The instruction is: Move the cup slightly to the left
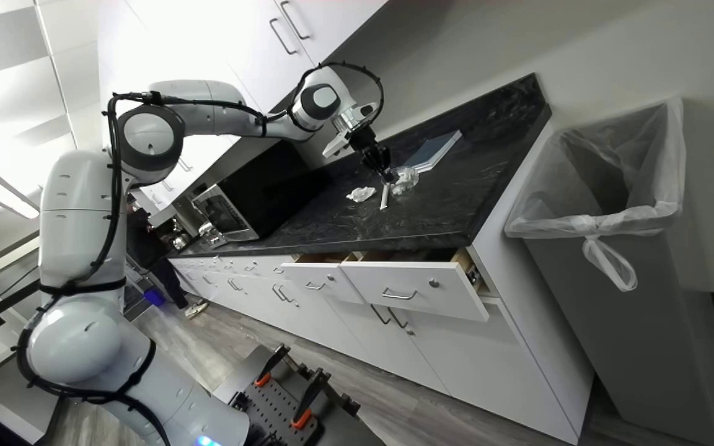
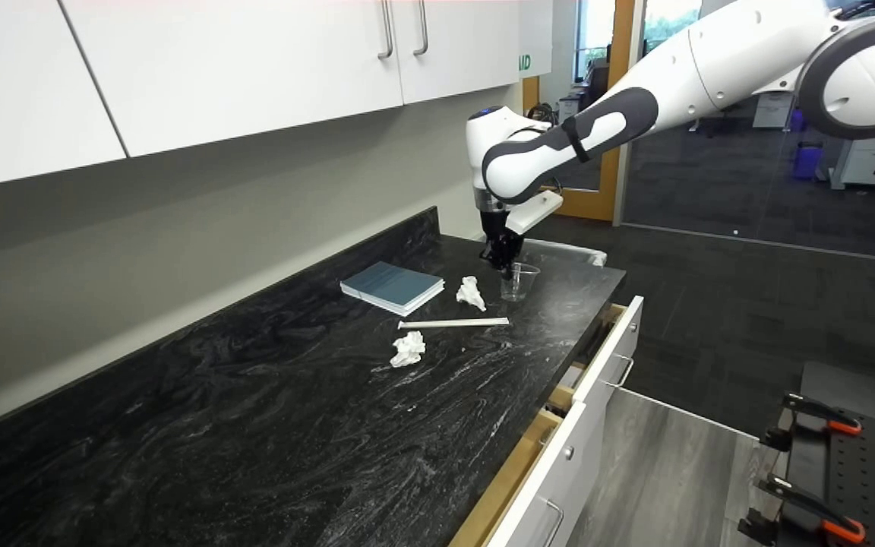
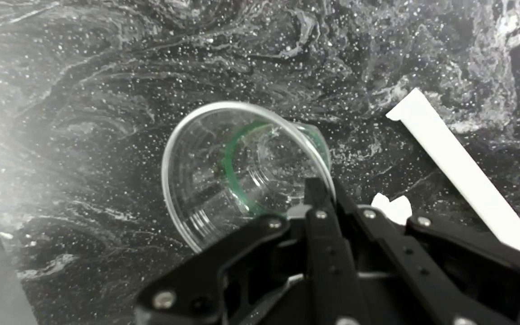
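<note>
The clear plastic cup [image 3: 197, 180] has a green band near its base in the wrist view. It is at the counter's end in both exterior views [image 1: 406, 181] [image 2: 521, 284]. My gripper [image 3: 331, 192] points down at the cup's rim, with one finger inside the cup and one outside. The fingers are closed on the rim wall, which runs between their tips. The gripper also shows above the cup in both exterior views [image 1: 388, 174] [image 2: 508, 272]. The cup stands roughly upright; I cannot tell whether its base touches the counter.
A white wrapped stick [image 2: 453, 324] [image 1: 385, 196] [image 3: 467, 180] lies near the cup. Crumpled white papers [image 2: 471, 293] [image 2: 409, 349] and a blue book [image 2: 393, 281] [image 1: 432, 152] are on the dark counter [image 2: 255, 425]. Drawers [image 1: 416, 288] stand open below its front edge; a bin [image 1: 617, 297] is beyond its end.
</note>
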### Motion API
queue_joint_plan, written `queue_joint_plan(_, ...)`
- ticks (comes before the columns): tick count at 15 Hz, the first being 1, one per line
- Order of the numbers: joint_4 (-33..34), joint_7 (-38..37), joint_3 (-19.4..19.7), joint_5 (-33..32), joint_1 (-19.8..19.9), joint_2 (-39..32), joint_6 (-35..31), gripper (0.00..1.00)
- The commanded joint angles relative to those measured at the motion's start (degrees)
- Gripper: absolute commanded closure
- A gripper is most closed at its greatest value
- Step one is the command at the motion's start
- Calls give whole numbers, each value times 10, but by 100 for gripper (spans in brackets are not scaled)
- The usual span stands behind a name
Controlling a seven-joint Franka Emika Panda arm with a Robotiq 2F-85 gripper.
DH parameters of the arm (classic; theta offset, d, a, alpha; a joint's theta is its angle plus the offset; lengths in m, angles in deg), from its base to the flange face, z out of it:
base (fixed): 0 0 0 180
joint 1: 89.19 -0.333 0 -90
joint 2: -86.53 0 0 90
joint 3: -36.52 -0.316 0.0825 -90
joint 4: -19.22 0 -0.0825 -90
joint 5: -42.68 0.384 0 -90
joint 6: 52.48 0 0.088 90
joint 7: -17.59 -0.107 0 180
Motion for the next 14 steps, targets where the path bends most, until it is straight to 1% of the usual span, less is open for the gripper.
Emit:
queue_joint_plan(1, -64, -17, -2, -4, -27, 87, 59, 99)
queue_joint_plan(3, -88, -10, -8, -23, -50, 128, 90, 99)
queue_joint_plan(5, -99, 0, -24, -44, -77, 160, 141, 99)
queue_joint_plan(6, -100, -4, -34, -58, -96, 168, 162, 99)
queue_joint_plan(8, -99, -2, -61, -81, -126, 170, 183, 99)
queue_joint_plan(11, -94, -1, -97, -120, -172, 146, 161, 99)
queue_joint_plan(14, -92, -6, -118, -174, -216, 112, 111, 99)
